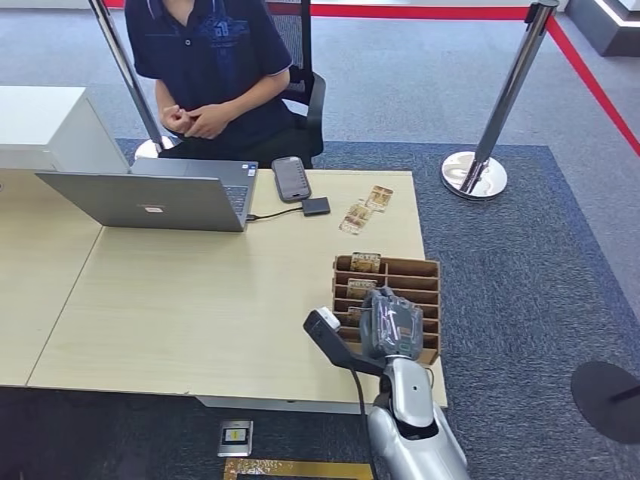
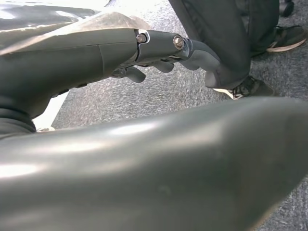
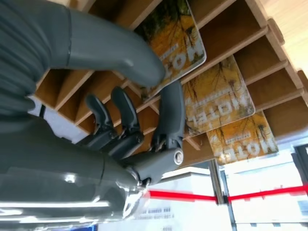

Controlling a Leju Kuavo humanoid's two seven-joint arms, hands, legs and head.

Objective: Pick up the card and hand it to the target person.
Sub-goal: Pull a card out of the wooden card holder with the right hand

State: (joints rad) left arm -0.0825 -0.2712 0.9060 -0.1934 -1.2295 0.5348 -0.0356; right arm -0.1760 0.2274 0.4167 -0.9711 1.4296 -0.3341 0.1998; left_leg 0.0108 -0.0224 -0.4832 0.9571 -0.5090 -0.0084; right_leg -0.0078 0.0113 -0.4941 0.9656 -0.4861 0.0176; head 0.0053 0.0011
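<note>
A wooden slotted card rack (image 1: 411, 275) stands at the table's front right, with yellow hotel cards upright in its slots. My right hand (image 1: 391, 325) is over the rack's near end. In the right wrist view, the thumb and a dark finger (image 3: 171, 115) pinch the nearest card (image 3: 174, 33), which still sits in its slot. Two more cards (image 3: 218, 94) stand in the slots beyond. The person (image 1: 211, 60) sits behind the table's far edge with hands clasped. My left hand (image 2: 160, 48) hangs low over the carpet, fingers stretched out and holding nothing.
On the table are a grey laptop (image 1: 151, 195), a phone (image 1: 290, 178), a small black box (image 1: 315, 206) and two loose cards (image 1: 366, 208). Stanchion posts (image 1: 474, 175) stand on the carpet behind. Someone's leg and shoe (image 2: 247, 86) are near my left hand.
</note>
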